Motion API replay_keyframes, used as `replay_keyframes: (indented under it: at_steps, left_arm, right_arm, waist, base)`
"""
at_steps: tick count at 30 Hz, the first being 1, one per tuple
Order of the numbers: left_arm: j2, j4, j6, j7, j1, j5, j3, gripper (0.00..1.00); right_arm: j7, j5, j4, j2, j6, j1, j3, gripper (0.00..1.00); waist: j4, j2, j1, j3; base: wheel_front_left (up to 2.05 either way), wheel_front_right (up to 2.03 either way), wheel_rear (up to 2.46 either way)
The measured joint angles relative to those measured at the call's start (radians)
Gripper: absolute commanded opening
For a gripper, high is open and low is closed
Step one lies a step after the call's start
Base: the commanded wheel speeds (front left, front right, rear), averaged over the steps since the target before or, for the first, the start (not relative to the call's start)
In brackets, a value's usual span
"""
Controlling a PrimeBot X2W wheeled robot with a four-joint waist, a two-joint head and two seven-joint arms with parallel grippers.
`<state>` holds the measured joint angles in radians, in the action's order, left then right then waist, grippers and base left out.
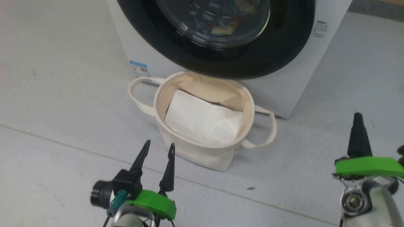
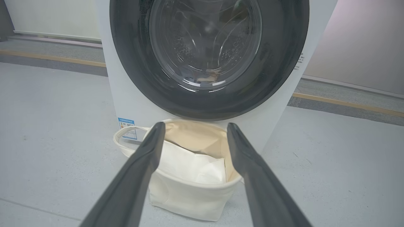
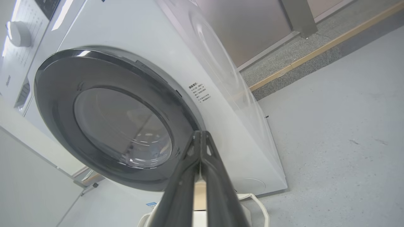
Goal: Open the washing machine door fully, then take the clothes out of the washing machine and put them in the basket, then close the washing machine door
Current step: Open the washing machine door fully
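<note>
Just beyond the basket (image 1: 195, 154), the washing machine door (image 1: 221, 61) looks stiff and slippery, so I would hook its rim edge; left gripper (image 1: 159, 144) spread, right gripper (image 3: 200, 136) pressed together.

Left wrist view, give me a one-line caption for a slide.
Open left gripper aims at the cream basket, white sheet inside, below the washing machine door.

Grey floor (image 1: 63, 94) — washing machine (image 1: 284, 85), basket (image 1: 189, 151)

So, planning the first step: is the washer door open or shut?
Shut: the washing machine door lies flush against the washing machine.
</note>
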<state>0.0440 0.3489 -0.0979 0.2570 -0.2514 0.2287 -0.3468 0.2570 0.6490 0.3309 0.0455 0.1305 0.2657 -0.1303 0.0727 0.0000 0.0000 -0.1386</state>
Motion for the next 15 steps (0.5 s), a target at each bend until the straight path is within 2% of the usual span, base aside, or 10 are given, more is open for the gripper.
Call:
replay_keyframes:
  at_steps: [4,11,15]
  left_arm:
    - [-0.001,-0.014,-0.026,0.000,-0.032,-0.035,-0.002,1.00]
    - [-0.002,-0.014,-0.026,0.000,-0.069,-0.042,-0.014,1.00]
    - [-0.003,-0.021,-0.026,0.000,-0.105,-0.029,-0.024,1.00]
  right_arm:
    - [0.000,0.206,0.073,-0.001,0.000,0.088,-0.011,0.00]
    - [-0.036,0.371,0.129,0.002,0.000,0.253,-0.034,0.00]
    - [-0.063,0.459,0.145,0.031,0.000,0.348,-0.066,0.00]
  waist:
    - [0.000,0.0000,0.0000,-0.042]
    - [-0.013,0.0000,0.0000,-0.115]
    - [-0.018,0.0000,0.0000,-0.159]
  base:
    - [0.00,0.00,0.00]
    - [0.00,0.00,0.00]
    - [0.00,0.00,0.00]
